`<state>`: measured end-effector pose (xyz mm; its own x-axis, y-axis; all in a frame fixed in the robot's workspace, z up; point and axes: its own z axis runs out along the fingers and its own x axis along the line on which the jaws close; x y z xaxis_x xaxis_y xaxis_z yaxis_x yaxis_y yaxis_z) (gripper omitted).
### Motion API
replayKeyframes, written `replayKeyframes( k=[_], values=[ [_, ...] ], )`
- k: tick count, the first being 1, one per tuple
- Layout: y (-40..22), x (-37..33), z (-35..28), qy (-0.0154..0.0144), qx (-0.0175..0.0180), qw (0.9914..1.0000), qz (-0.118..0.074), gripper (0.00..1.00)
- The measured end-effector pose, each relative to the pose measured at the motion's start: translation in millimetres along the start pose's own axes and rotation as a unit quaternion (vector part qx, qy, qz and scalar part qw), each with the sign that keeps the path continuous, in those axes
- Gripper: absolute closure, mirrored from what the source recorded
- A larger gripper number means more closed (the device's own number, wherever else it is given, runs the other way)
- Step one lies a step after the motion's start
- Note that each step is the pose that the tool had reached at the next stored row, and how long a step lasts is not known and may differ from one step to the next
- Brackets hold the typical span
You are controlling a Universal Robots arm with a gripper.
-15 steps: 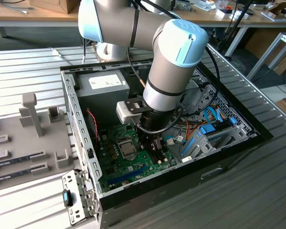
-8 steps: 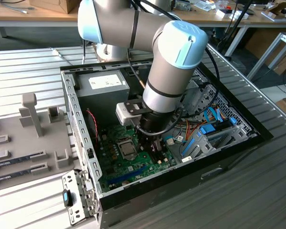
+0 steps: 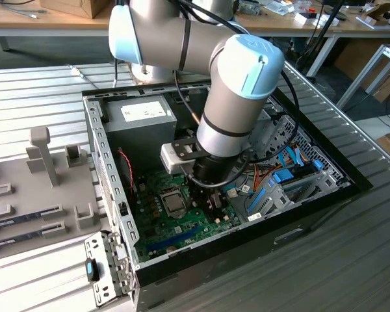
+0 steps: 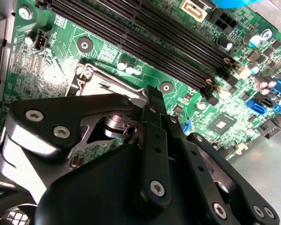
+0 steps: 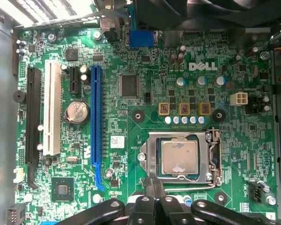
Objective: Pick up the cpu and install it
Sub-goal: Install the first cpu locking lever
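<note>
So the cpu (image 5: 179, 157) is already sitting in its socket (image 5: 181, 157) on the green motherboard (image 5: 145, 61) — flat, silvery top facing up, edges squared with the metal socket frame. It's square, so no real long axis to speak of. In the first wrist view the gripper (image 5: 154, 185) hangs right at the socket's edge, fingers pinched together on nothing. In the exterior view the arm (image 3: 237, 97) reaches down into the open computer case (image 3: 325, 195) — the cpu (image 3: 173, 203) shows just beside the gripper.
</note>
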<state>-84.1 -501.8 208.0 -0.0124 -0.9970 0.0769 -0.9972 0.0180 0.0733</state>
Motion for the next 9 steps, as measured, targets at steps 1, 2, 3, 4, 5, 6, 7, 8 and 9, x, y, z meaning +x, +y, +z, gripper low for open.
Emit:
replayKeyframes(
  k=[1, 2, 3, 4, 5, 6, 7, 8, 9],
  values=[
    [-1.9, -0.1, 0.6, 0.0, 0.0, 1.0, 0.0, 0.89],
    [-3.4, -0.2, 1.2, 0.0, 0.0, 1.0, 0.0, 0.89],
    [-4.6, -0.2, 1.6, 0.0, 0.0, 1.0, 0.0, 0.89],
    [-5.6, -0.3, 1.9, 0.0001, 0.0, 1.0, 0.0, 0.89],
    [-7.1, -0.3, 2.3, 0.0002, -0.0001, 1.0, 0.0, 0.89],
    [-8.4, -0.4, 2.9, 0.0003, -0.0001, 1.0, 0.0, 0.89],
    [-9.8, -0.4, 3.5, 0.0005, 0.0, 1.0, 0.0, 0.89],
    [-10.5, -0.5, 3.9, 0.0004, -0.0001, 1.0, 0.0, 0.89],
    [-12.0, -0.6, 4.6, 0.0007, -0.0001, 1.0, 0.0, 0.89]
  ],
)
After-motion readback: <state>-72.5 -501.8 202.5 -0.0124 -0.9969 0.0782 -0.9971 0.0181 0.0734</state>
